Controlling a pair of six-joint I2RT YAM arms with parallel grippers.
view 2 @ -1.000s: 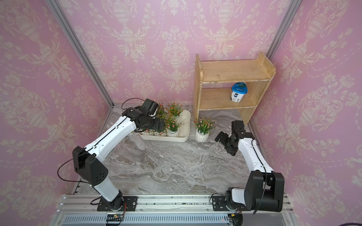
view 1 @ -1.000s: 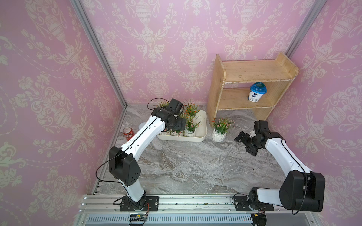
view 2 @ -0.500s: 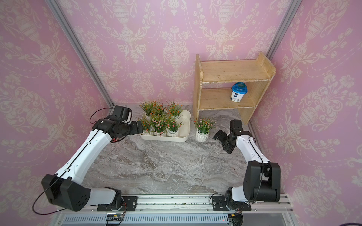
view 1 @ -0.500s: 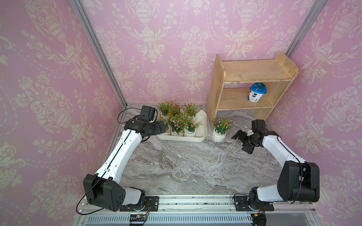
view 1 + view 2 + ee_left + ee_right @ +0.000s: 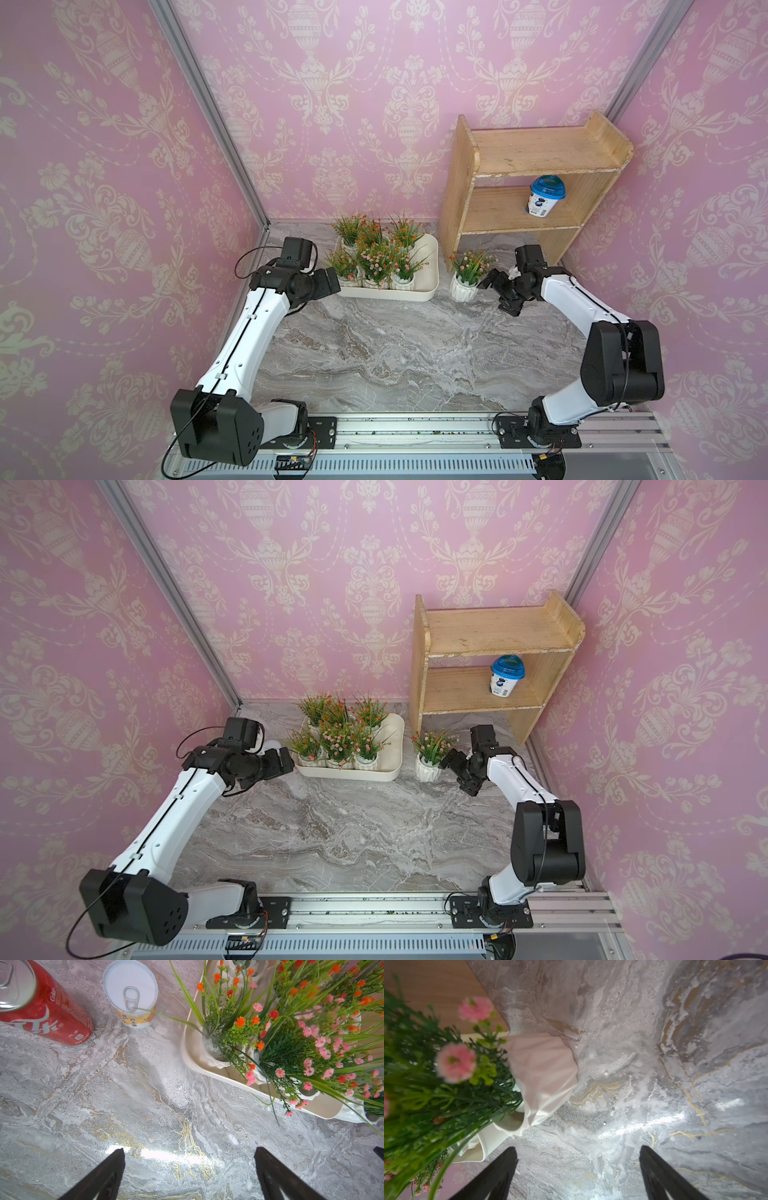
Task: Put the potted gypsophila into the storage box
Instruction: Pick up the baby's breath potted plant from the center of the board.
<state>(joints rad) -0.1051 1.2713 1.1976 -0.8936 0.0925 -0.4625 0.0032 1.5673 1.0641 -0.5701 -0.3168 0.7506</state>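
The potted gypsophila (image 5: pixel 464 286), a white ribbed pot with pink flowers, stands upright on the counter (image 5: pixel 395 353), outside the storage box (image 5: pixel 390 294) and near its right end, between the box and the foot of the wooden shelf (image 5: pixel 540 149). The box already holds several flowerpots with orange and pink flowers. The right tool (image 5: pixel 494 297) is just beside the pot. Its wrist view shows both fingers (image 5: pixel 500 1169) wide apart with only bare counter between them, and the pot (image 5: pixel 542 1068) lies off to one side, not touched. The left tool (image 5: pixel 332 282) is at the left end of the box, also wide open and gripping nothing. A red cola can (image 5: pixel 47 1016) and a white can (image 5: pixel 133 995) stand near it. A blue-lidded cup (image 5: pixel 546 201) stands on the shelf.
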